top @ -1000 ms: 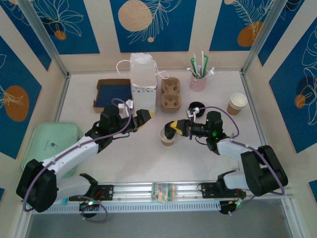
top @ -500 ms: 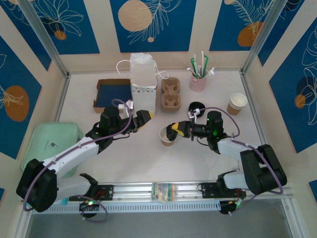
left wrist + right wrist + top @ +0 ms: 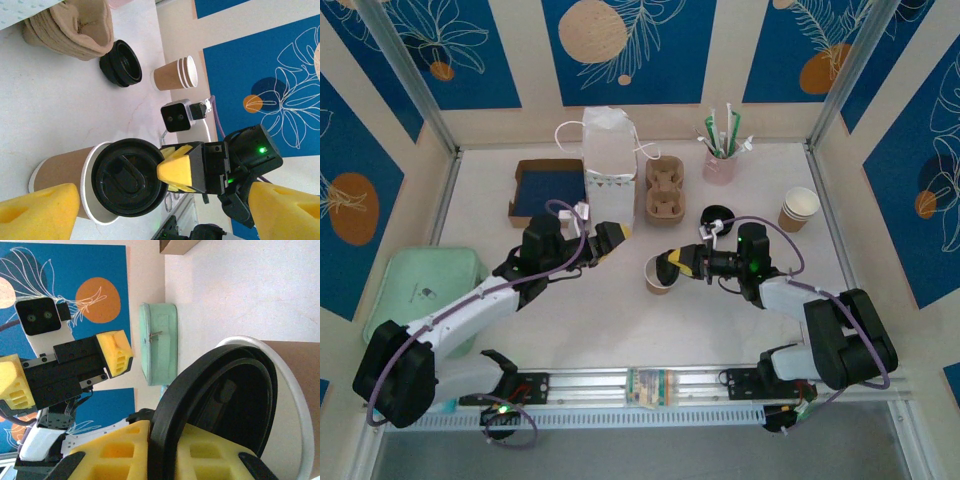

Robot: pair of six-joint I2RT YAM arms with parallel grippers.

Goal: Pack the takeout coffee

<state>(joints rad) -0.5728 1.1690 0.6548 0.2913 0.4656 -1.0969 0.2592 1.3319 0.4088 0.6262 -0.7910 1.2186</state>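
The takeout coffee is a tan paper cup (image 3: pixel 657 279) standing mid-table, its white rim (image 3: pixel 296 405) showing in the right wrist view. A black lid (image 3: pixel 125 182) lies tilted over the cup's mouth, not seated flat. My right gripper (image 3: pixel 673 264) is shut on the edge of that lid (image 3: pixel 220 390), with yellow pads (image 3: pixel 115 452) on either side of it. My left gripper (image 3: pixel 610 238) hangs open left of the cup (image 3: pixel 60 175), nothing between its fingers (image 3: pixel 37 210). The white paper bag (image 3: pixel 609 160) stands at the back.
A pulp cup carrier (image 3: pixel 665 190) sits right of the bag, loose black lids (image 3: pixel 717 217) behind my right arm. Stacked lidless cups (image 3: pixel 799 208) are at the right, a pink straw holder (image 3: pixel 720 165) at the back, a blue tray (image 3: pixel 545 188) and a green container (image 3: pixel 425 285) at the left.
My right gripper has shifted slightly with the lid over the cup's mouth. The left gripper has not moved and stays open.
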